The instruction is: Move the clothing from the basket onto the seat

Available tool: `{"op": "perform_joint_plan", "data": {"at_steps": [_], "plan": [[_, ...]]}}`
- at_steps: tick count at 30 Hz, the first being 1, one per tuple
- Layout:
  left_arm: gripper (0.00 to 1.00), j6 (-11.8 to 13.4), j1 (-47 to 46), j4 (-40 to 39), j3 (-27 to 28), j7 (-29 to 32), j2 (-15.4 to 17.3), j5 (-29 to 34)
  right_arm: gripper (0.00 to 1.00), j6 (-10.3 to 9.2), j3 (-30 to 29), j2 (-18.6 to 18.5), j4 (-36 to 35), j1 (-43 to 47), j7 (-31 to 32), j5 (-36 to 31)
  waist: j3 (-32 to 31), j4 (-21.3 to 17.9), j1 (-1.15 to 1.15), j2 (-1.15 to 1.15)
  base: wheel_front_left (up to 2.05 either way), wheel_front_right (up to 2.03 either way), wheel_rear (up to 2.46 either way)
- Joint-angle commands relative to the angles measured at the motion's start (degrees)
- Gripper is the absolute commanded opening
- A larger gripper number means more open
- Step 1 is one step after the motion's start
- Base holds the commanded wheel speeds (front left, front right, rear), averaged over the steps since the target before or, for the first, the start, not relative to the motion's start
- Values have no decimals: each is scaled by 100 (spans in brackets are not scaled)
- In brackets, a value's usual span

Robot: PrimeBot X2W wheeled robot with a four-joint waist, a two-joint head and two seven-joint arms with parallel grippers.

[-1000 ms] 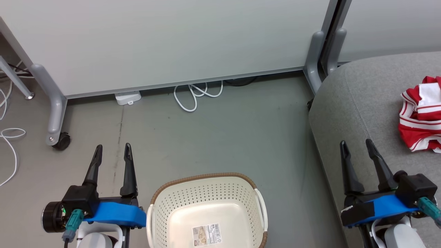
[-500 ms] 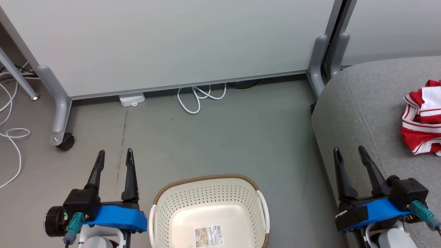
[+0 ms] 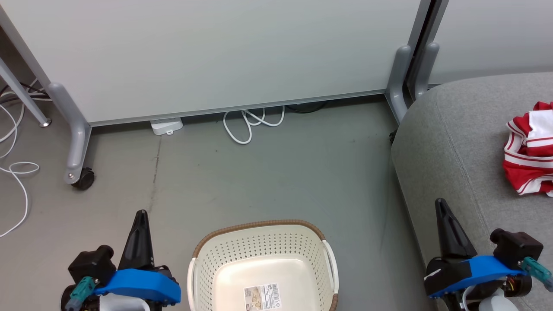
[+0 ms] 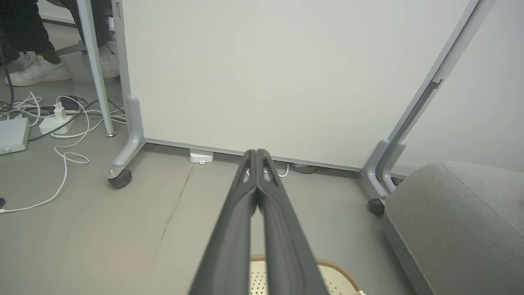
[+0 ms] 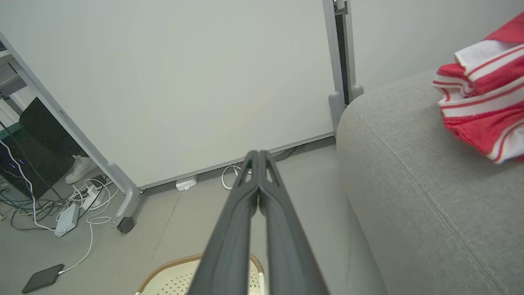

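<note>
The red and white striped clothing (image 3: 530,149) lies bunched on the grey sofa seat (image 3: 449,142) at the right edge of the head view, and it shows again as the clothing (image 5: 481,86) on the seat (image 5: 413,180) in the right wrist view. The cream basket (image 3: 262,268) with its brown rim sits on the floor at bottom centre, holding no garment, only a label on its base. My left gripper (image 3: 141,214) is shut with nothing in it, left of the basket. My right gripper (image 3: 440,202) is shut with nothing in it, over the sofa's front edge. Both gripper tips, the left (image 4: 256,152) and the right (image 5: 257,153), show the fingers pressed together.
A white partition panel (image 3: 207,52) on castor feet (image 3: 82,178) stands behind the floor. White cables (image 3: 248,123) and a small white box (image 3: 166,126) lie at its base. More cables (image 4: 61,123) and a person's shoes (image 4: 37,71) are at the left.
Both grippers have closed from open to shut and drawn back toward the bottom of the view. The camera shifted slightly.
</note>
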Motion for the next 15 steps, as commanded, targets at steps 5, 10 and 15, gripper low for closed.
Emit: {"op": "perform_joint_plan", "data": {"at_steps": [5,10,15], "plan": [[0,-40,-142,-147,85,139,9,-666,0,0,-69,2,-130,-62,155,644,-19,3,0,0,0,0,0],[0,-39,-144,-198,120,256,9,-1167,0,0,-103,8,-154,-58,281,1126,-37,6,0,0,0,0,0],[0,-37,-148,-246,159,372,9,-1641,0,0,-136,13,-174,-56,400,1580,-55,9,0,0,0,0,0]]}}
